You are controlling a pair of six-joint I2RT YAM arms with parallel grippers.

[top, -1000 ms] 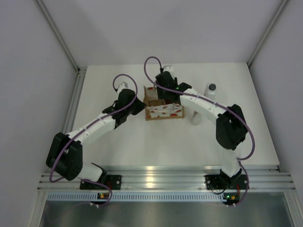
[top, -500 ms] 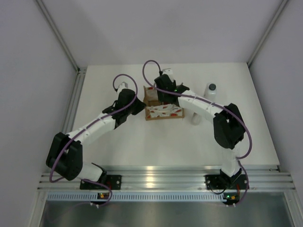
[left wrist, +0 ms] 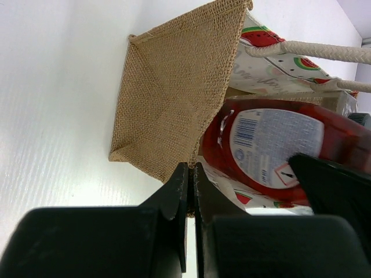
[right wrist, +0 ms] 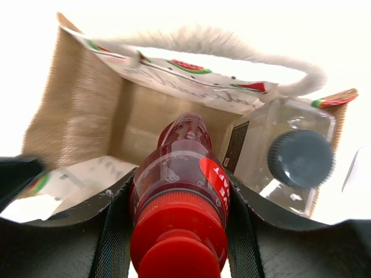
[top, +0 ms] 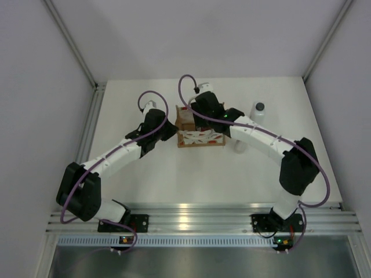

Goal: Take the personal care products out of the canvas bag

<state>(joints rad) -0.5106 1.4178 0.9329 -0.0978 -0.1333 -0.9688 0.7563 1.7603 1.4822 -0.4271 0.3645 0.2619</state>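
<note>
The tan canvas bag (top: 200, 138) stands mid-table with its white printed panel facing front. My left gripper (top: 173, 131) is shut on the bag's burlap side edge (left wrist: 174, 87); the left wrist view shows the jaws (left wrist: 190, 172) pinching the cloth. My right gripper (top: 196, 119) is over the bag's mouth, shut on the red bottle (right wrist: 181, 191) just below its cap; the bottle's lower part is still inside the bag (right wrist: 75, 116). The red bottle also shows in the left wrist view (left wrist: 272, 147). The pale squarish bottle with grey cap (right wrist: 293, 159) stands inside the bag beside it. The white bottle with dark cap (top: 258, 110) and the clear tapered bottle (top: 240, 143) stand on the table right of the bag.
The bag's white looped handle (right wrist: 232, 43) arcs over the far side of the opening. Grey walls enclose the table at left, right and back. A metal rail (top: 191, 217) runs along the near edge.
My right arm's elbow has swung out to the right while its gripper stays over the bag's mouth. The left arm and the two bottles on the table have not moved.
</note>
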